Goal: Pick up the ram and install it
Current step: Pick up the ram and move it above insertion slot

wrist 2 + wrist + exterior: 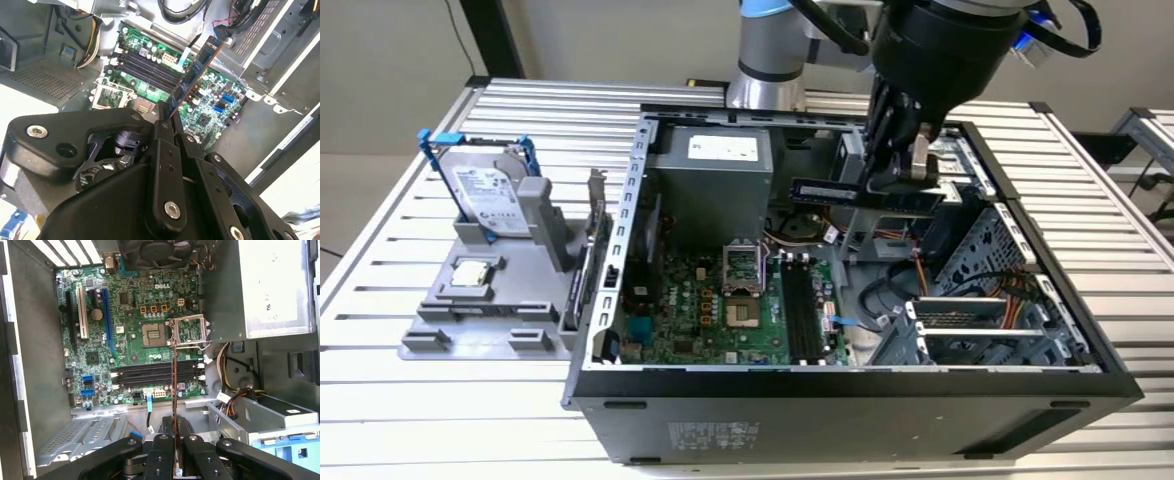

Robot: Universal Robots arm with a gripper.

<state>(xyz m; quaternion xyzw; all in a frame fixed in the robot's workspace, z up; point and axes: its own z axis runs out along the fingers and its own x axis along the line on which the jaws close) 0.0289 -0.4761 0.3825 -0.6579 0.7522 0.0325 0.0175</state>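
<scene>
My gripper (pixel 909 176) is shut on the ram (pixel 843 191), a long thin dark stick held level above the open computer case, over its back half. The black memory slots (pixel 799 311) lie lower down on the green motherboard (pixel 687 310), toward the case front. In the second wrist view the ram (pixel 198 67) juts out from the shut gripper (pixel 168 119) over the slots (pixel 150 71). Seen edge-on in the first wrist view, the ram (pixel 174 385) rises from the gripper (pixel 175 442) and crosses the slots (pixel 150 373) at a right angle.
The case walls (pixel 635 200) ring the board. Inside stand a grey power supply (pixel 715 172), the open processor socket (pixel 740 272), loose cables (pixel 914 290) and a drive cage (pixel 994 325). On the exterior view's left, a grey fixture (pixel 480 310) holds a hard drive (pixel 488 196) and a processor chip (pixel 474 271).
</scene>
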